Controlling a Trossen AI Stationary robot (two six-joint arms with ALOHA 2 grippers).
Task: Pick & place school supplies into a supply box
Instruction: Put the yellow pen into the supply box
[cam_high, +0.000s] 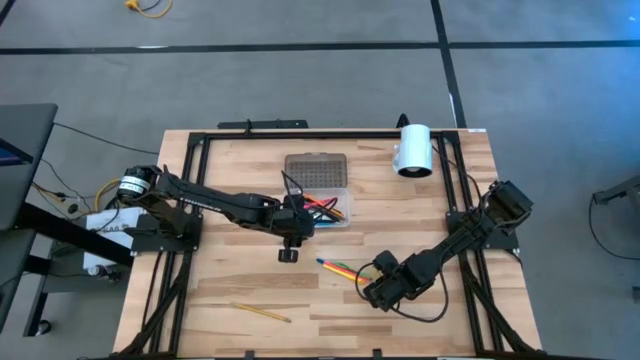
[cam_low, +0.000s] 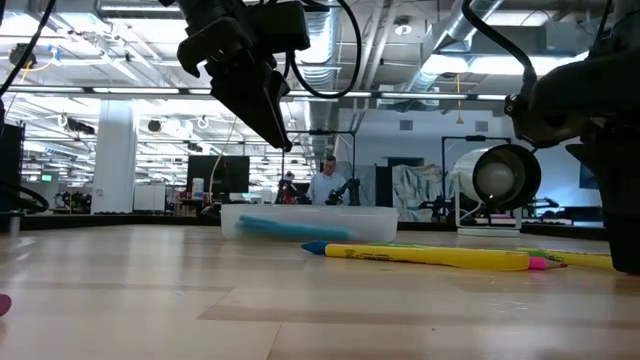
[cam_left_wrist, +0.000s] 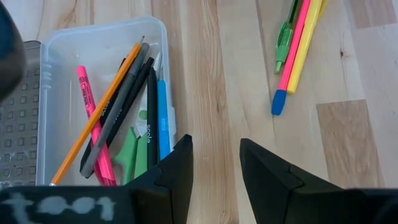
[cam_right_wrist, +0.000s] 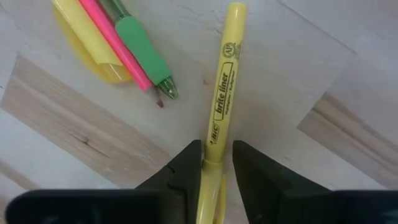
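High view: on the worktop (cam_high: 240, 280), the supply box (cam_high: 330, 205) at centre already holds several pens. Left gripper (cam_left_wrist: 214, 168) hovers beside it, jaws released and empty. Lower right, right gripper (cam_right_wrist: 216, 163) jaws straddle a yellow highlighter (cam_right_wrist: 222, 93), grip unconfirmed. Three pens (cam_high: 338, 267) and a pencil (cam_high: 262, 312) remain out.

Robotics lab – exposed ducts (cam_low: 400, 40), workstations.
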